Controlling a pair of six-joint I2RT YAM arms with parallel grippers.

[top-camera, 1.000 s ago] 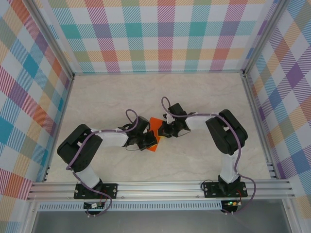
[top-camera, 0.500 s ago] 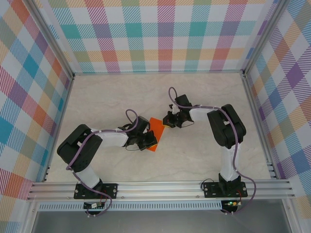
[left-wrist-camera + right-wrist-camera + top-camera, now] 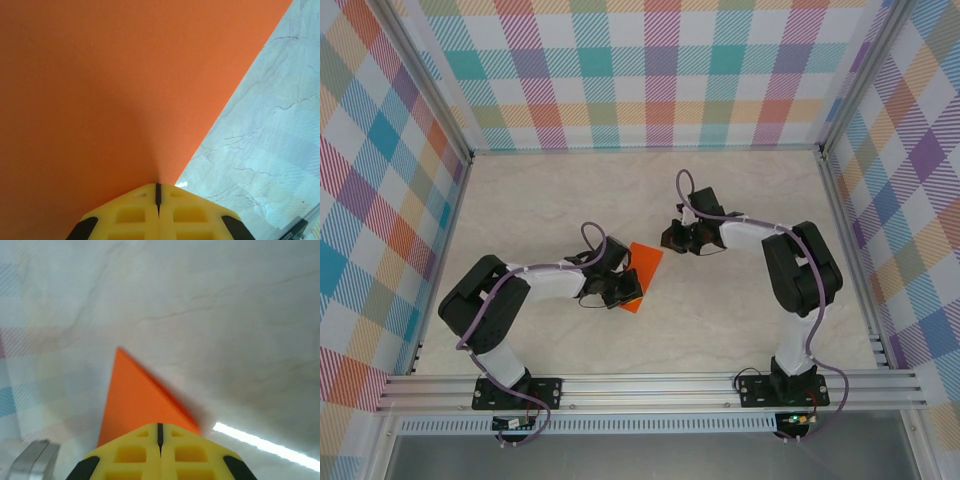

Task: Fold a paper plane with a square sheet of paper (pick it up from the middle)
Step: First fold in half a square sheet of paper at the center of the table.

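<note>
The square sheet of paper (image 3: 645, 268) is bright orange and lies on the marble table as a narrow slanted band, not shaped as a paper plane. My left gripper (image 3: 630, 293) is shut, and its tips rest on the band's lower left part. In the left wrist view the paper (image 3: 100, 100) spreads out from the shut yellow fingertips (image 3: 172, 200). My right gripper (image 3: 668, 240) is shut with nothing in it, just off the band's upper right corner. In the right wrist view an orange corner (image 3: 135, 400) with a slightly lifted edge lies ahead of the shut fingers (image 3: 145, 445).
The pale marble tabletop (image 3: 550, 200) is boxed in by plaid walls (image 3: 660, 70) and aluminium rails (image 3: 650, 385). A metal frame piece (image 3: 35, 460) shows low at the left in the right wrist view. Both arm bases stand at the near rail.
My right gripper has drawn back up and to the right, off the paper, uncovering its upper corner. The left gripper has stayed on the paper.
</note>
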